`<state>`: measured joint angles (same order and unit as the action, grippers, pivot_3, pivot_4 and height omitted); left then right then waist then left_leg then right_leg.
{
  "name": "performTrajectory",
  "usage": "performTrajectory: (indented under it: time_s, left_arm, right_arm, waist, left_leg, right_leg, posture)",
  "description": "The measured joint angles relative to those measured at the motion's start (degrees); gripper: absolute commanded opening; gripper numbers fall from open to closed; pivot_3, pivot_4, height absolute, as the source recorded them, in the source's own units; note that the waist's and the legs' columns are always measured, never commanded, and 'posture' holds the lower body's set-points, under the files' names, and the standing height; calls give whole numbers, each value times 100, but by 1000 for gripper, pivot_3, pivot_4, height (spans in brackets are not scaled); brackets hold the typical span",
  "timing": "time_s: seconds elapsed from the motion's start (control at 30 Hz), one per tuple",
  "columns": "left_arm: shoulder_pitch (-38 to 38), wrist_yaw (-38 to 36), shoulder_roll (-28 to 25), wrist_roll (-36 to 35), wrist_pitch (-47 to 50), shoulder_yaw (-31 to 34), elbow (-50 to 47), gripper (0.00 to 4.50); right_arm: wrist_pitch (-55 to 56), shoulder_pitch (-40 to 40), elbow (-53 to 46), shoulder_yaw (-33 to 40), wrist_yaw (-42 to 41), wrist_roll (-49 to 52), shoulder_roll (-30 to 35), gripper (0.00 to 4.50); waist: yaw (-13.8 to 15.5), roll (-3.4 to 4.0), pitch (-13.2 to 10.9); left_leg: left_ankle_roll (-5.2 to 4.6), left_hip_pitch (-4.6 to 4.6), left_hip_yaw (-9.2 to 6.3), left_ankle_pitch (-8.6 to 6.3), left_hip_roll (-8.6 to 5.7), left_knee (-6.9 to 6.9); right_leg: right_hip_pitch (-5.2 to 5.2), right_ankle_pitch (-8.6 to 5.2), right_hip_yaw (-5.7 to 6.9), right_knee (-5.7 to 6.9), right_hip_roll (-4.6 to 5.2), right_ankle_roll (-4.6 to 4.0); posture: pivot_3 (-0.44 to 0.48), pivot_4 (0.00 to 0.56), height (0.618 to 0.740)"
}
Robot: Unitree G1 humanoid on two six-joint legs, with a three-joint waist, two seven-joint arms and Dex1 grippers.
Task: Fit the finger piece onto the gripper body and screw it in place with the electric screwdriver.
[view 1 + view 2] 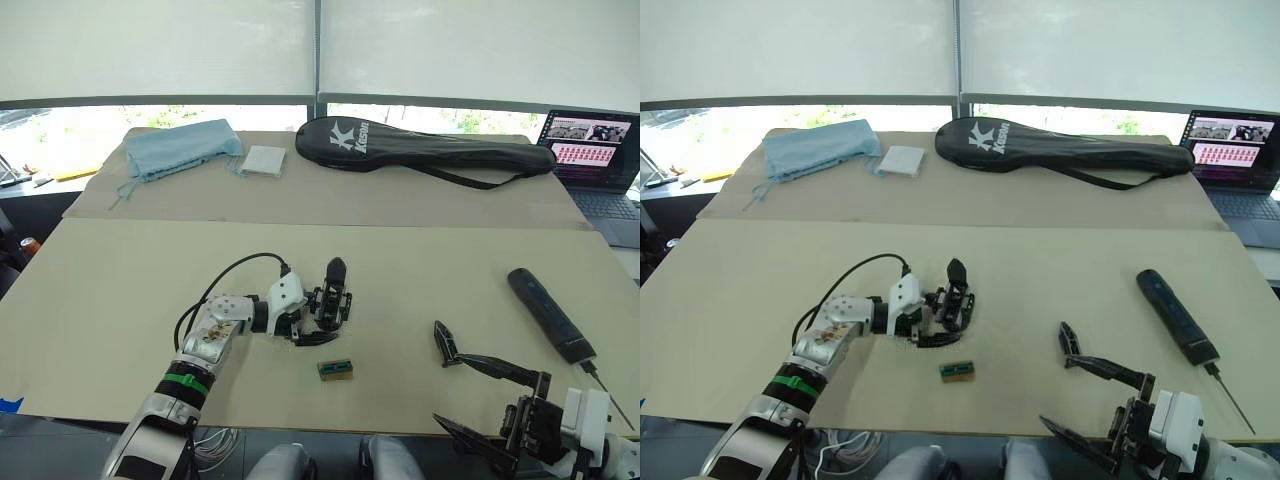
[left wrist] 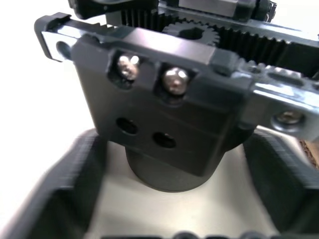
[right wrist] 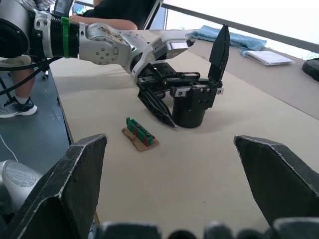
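Left gripper (image 1: 305, 325): your left arm has it at the small black gripper body (image 1: 330, 300) with round base and one pointed finger sticking up; fingers spread on both sides of the base. The left wrist view doesn't settle whether they touch it, probably not clamped.
Green-and-brown block (image 1: 336, 369): one, on the table just in front of the body.
Finger piece (image 1: 444, 343): one small loose black tapered wedge, flat on the beige table (image 1: 420, 270), well right of the body, long axis running roughly away from you.
Right gripper (image 1: 480, 400): spread wide, empty, just short of the wedge. This arm is clearly nearer.
Electric screwdriver (image 1: 550, 315): one thick dark pen-shaped cylinder, right of the wedge, bit end toward you.
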<state>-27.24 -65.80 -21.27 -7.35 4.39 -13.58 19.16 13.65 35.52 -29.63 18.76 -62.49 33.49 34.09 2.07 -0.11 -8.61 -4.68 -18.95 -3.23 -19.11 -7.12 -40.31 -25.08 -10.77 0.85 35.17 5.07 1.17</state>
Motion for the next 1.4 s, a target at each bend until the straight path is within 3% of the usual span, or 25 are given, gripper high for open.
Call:
performTrajectory:
  time_s: [0.13,0.33,0.47,0.7,0.87,1.1,1.23,1.4]
  left_arm:
    - [81,-166,-387,-281,254,223,-109,4406]
    - [513,-1145,-1597,-975,143,1139,-72,4406]
    - [823,-1316,-1712,-1220,-28,1394,-349,4406]
    - [1273,-1086,-1819,-2348,618,2156,-2042,4406]
    - [1665,-904,-1786,-2627,1084,2026,-2850,4406]
    - [1566,-739,-1841,-2845,1493,1913,-3257,4406]
    - [1536,-608,-1731,-2877,1556,1793,-3409,4406]
    - [1560,-468,-1688,-2872,1564,1691,-3470,4406]
  right_arm:
    - [-190,161,-46,282,67,204,68,4500]
    - [-409,845,-240,734,310,383,-163,4500]
    - [-642,1285,-404,966,571,369,-266,4500]
    - [-1904,1920,-1045,1398,1786,112,-349,4500]
    - [-3201,1353,-1491,2044,2495,780,535,4500]
    - [-6223,-171,-1247,2543,3713,3166,3266,4500]
    - [-7331,-1479,-485,1906,4680,4798,4865,4500]
    - [-7432,-2618,271,132,5902,6558,5852,4500]
  waist:
    - [-71,0,0]
    - [-130,4,1]
    - [-41,2,0]
    - [-27,10,5]
    - [-109,0,0]
    - [-135,-6,-6]
    - [-112,-12,-9]
    - [-38,-14,-12]
  left_leg:
    - [2,0,0,3,7,5]
    - [18,3,0,1,11,21]
    - [36,6,0,-17,4,20]
    - [43,6,5,-20,3,28]
    - [51,8,7,-15,6,27]
    - [45,2,9,-12,8,29]
    - [36,-15,5,-7,15,38]
    - [6,-35,5,10,17,36]
  right_leg:
    - [-7,0,-3,2,-8,-2]
    - [-11,-2,-3,0,-13,-12]
    - [-9,0,1,-9,-3,-7]
    - [-7,0,-10,-7,-2,-6]
    - [-2,0,-10,-5,-5,-6]
    - [-2,4,-8,-12,2,-11]
    - [-15,7,7,-23,4,-18]
    - [-30,5,25,-41,11,-22]
  posture:
    - [0,150,740]
    - [0,150,740]
    - [0,150,740]
    - [0,150,740]
    - [0,150,740]
    - [0,150,740]
    - [0,150,740]
    - [0,150,740]
